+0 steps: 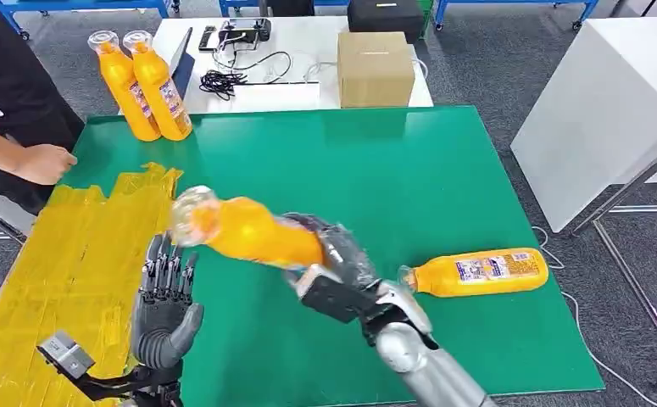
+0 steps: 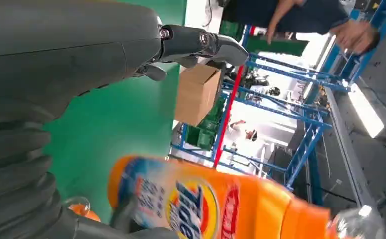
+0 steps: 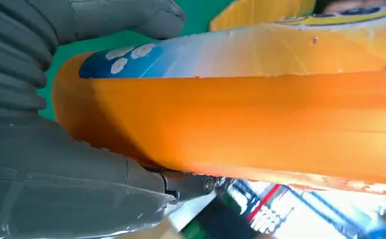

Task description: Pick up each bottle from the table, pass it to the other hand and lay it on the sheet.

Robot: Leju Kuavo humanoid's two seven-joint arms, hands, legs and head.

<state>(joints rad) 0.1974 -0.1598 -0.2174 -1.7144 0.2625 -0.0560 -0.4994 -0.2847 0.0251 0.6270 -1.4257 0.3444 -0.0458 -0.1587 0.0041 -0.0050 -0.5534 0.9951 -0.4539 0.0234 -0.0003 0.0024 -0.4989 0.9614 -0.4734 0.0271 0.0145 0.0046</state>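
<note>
My right hand point(image 1: 335, 254) grips an orange bottle point(image 1: 248, 229) by its lower body and holds it above the green mat, clear cap pointing left toward my left hand. The right wrist view shows the same bottle point(image 3: 260, 114) close up, wrapped by that hand point(image 3: 81, 164). My left hand point(image 1: 165, 297) stands upright just below the bottle's cap end, fingers spread, holding nothing; the left wrist view has the bottle point(image 2: 205, 204) near its fingers point(image 2: 200, 45). Another orange bottle point(image 1: 476, 273) lies on the mat at right. Two more bottles point(image 1: 147, 85) stand at the far left. The yellow sheet point(image 1: 62, 280) covers the table's left side.
A person's hand point(image 1: 43, 163) rests at the sheet's far left edge. Behind the green mat point(image 1: 392, 170) sits a white table with a cardboard box point(image 1: 375, 68), cables and a controller. A white cabinet point(image 1: 604, 110) stands to the right.
</note>
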